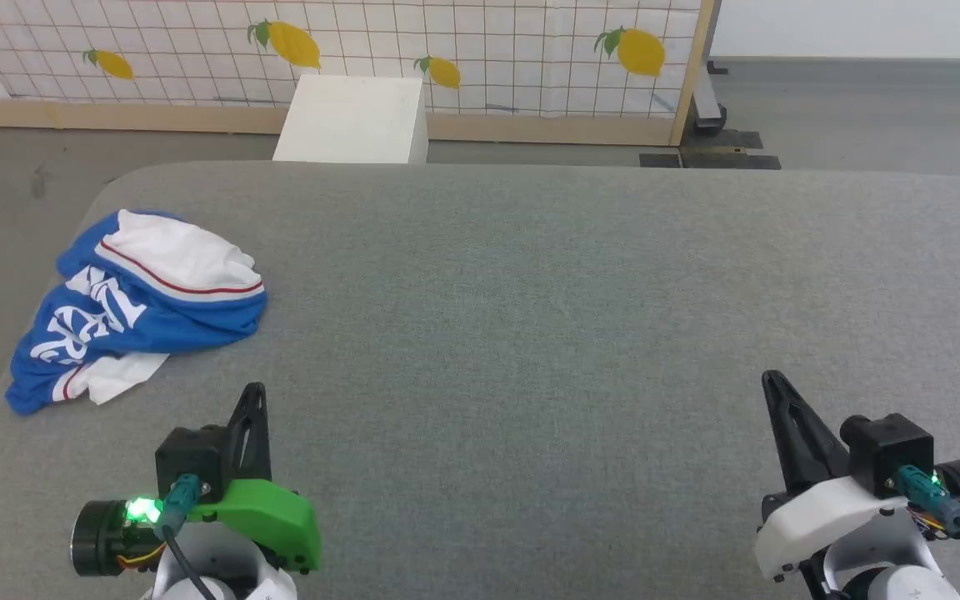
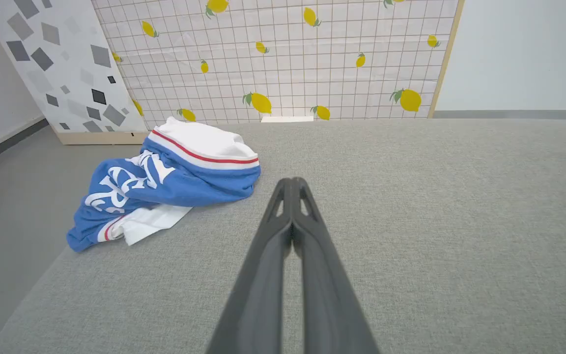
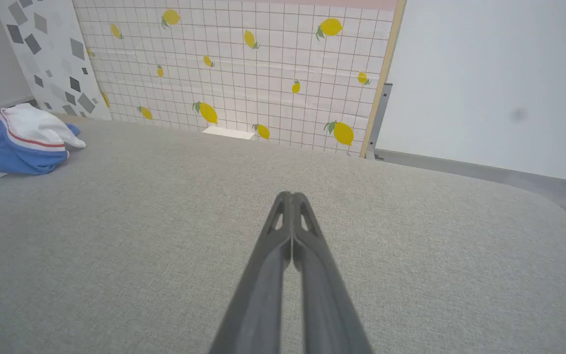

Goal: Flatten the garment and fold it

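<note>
The garment (image 1: 134, 304) lies crumpled in a heap near the left edge of the grey table (image 1: 530, 317): royal-blue jersey with a white sleeve on top, red-and-white stripe trim and white lettering. It also shows at the left of the left wrist view (image 2: 165, 182) and at the far left of the right wrist view (image 3: 17, 142). My left gripper (image 1: 255, 392) hovers over the table's front, just right of and below the heap, shut and empty (image 2: 293, 183). My right gripper (image 1: 772, 379) is far to the right, shut with nothing held (image 3: 292, 195).
A white box (image 1: 353, 121) stands on the floor behind the table's far edge. Behind it runs a lemon-print grid panel (image 1: 480, 50) on a wooden frame. Grey floor (image 1: 5, 192) drops away beyond the table's left edge, close to the garment.
</note>
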You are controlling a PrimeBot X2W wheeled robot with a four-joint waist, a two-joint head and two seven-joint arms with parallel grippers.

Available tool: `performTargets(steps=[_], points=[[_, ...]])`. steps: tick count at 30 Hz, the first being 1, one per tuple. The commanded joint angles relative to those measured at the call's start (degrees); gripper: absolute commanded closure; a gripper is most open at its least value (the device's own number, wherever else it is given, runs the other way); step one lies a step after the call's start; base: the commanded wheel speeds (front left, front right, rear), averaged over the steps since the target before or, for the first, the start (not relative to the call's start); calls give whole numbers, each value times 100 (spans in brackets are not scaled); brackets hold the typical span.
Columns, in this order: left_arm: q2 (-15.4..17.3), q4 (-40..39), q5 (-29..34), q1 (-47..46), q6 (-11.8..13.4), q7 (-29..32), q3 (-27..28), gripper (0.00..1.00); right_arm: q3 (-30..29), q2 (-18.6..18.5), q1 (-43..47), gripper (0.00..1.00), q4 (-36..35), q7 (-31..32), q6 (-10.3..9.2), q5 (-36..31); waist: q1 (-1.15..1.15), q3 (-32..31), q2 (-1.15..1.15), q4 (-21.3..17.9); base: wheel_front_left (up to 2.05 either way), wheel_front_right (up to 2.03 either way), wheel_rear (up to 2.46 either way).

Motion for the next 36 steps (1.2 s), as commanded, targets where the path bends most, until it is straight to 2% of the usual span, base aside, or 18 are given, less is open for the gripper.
performTargets(steps=[1, 36], points=[[-18, -16, 74, 4, 38, 7, 13, 100, 6, 17, -105, 100, -29, 1, -9, -36, 0, 0, 0, 0, 0, 0, 0], [-18, -16, 74, 4, 38, 7, 13, 100, 6, 17, -105, 100, -29, 1, -9, -36, 0, 0, 0, 0, 0, 0, 0]])
